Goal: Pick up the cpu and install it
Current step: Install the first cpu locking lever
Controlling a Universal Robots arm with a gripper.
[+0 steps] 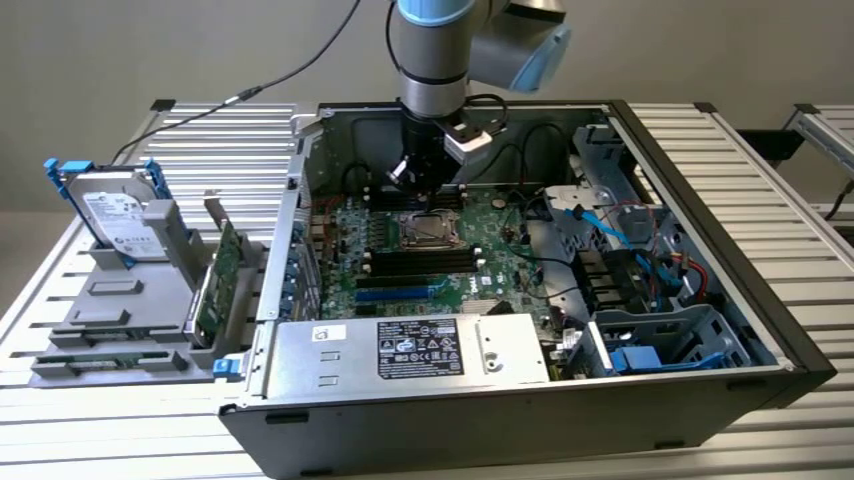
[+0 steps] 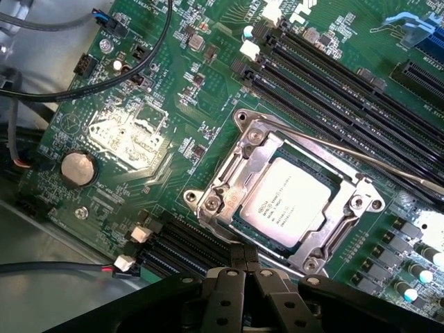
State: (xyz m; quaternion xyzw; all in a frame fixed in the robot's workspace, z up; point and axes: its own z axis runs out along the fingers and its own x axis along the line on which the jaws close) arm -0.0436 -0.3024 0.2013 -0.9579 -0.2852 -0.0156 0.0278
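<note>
The cpu (image 2: 288, 201) is a flat silver square with printed text. It lies inside the metal socket frame (image 2: 229, 184) on the green motherboard (image 2: 139, 83). In the exterior view the cpu (image 1: 427, 228) sits in the middle of the board, inside the open computer case (image 1: 747, 290). My gripper (image 1: 411, 180) hangs over the board just behind the socket. In the wrist view the gripper (image 2: 244, 255) is shut, its black fingers pressed together with nothing between them, close to the socket's edge and apart from the chip.
The thin socket lever (image 2: 361, 156) runs across the frame beside the black memory slots (image 2: 326, 76). Cables (image 2: 83, 90) and a coin battery (image 2: 78, 168) lie on the board. A hard drive (image 1: 114, 210) and a green card (image 1: 214, 285) stand in a grey holder outside the case.
</note>
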